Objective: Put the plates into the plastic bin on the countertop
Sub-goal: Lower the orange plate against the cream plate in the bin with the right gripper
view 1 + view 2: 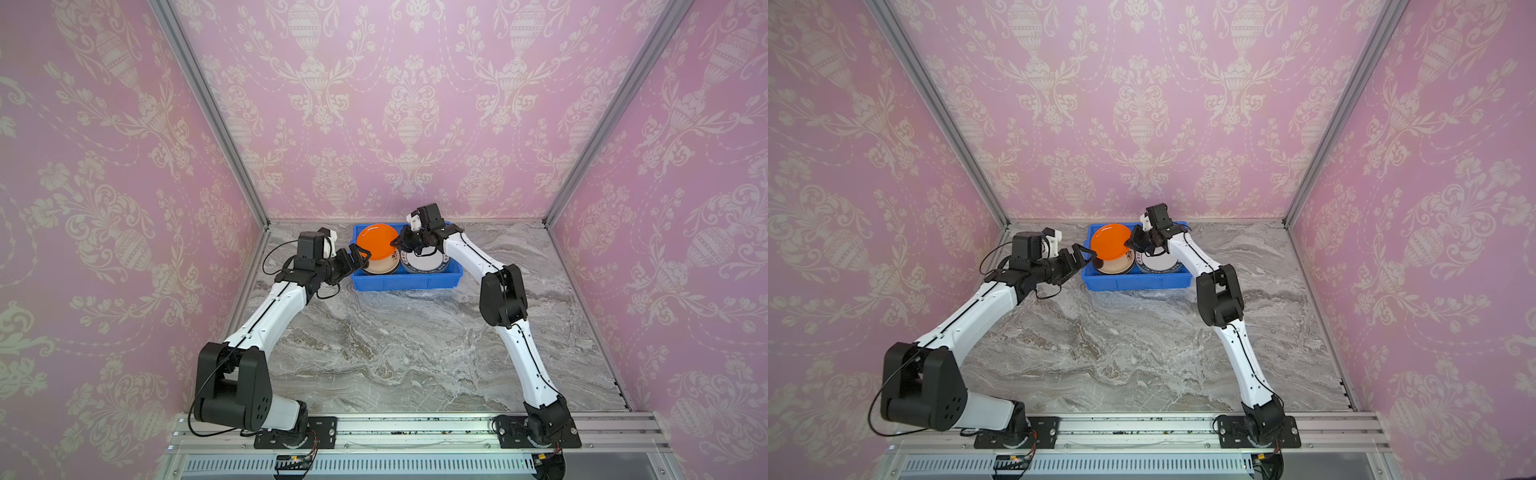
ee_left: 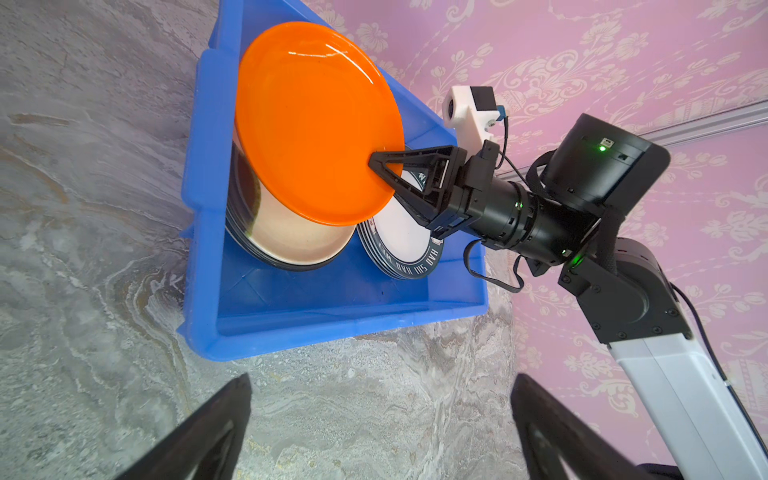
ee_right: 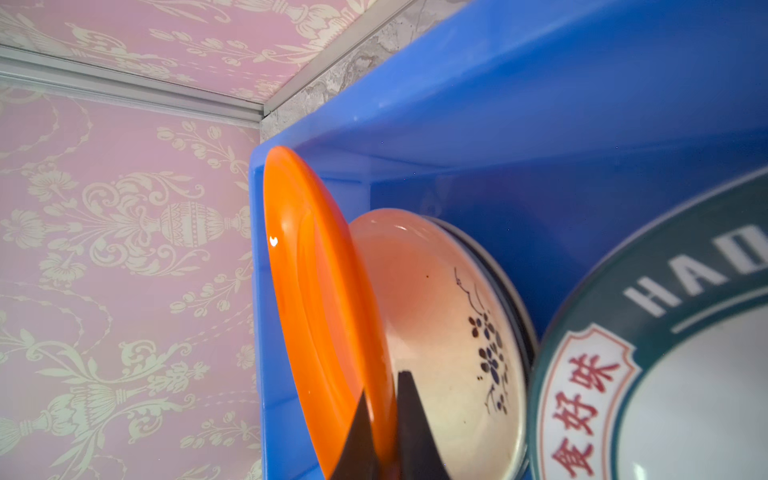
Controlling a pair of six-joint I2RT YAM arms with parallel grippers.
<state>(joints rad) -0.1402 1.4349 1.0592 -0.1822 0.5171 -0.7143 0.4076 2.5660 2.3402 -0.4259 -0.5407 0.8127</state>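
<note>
Clearly the orange plate (image 1: 376, 243) is the piece in play. It hangs tilted over the left stack inside the bin (image 1: 405, 286), which sits at 12 o'clock on the counter (image 1: 395, 353). The right hand (image 1: 397, 245) has it by the rim at the plate's 3 o'clock edge in both top views, its fingers closed thin on it, one above the lip and one beneath. The right wrist view shows the plate nearly edge-on, standing off the cream plate (image 3: 436, 332) below it. I cannot tell whether its far rim touches the bin's end wall. The left hand (image 1: 359, 253) waits at 9 o'clock of the bin, spread wide and holding nothing.

The plate looks thin, glossy and stiff, probably light plastic. Its weight should be no trouble, but the sheen suggests it is slippery. A narrow pinch at one edge gives it room to swing or slide out. The rim seems the only place to take hold, since the face is too broad and smooth. The cream plate and the lettered plate (image 3: 665, 332) on the stack at 3 o'clock look like heavier glazed ware that would likely chip. So the orange plate ought to be laid down flat rather than dropped.
</note>
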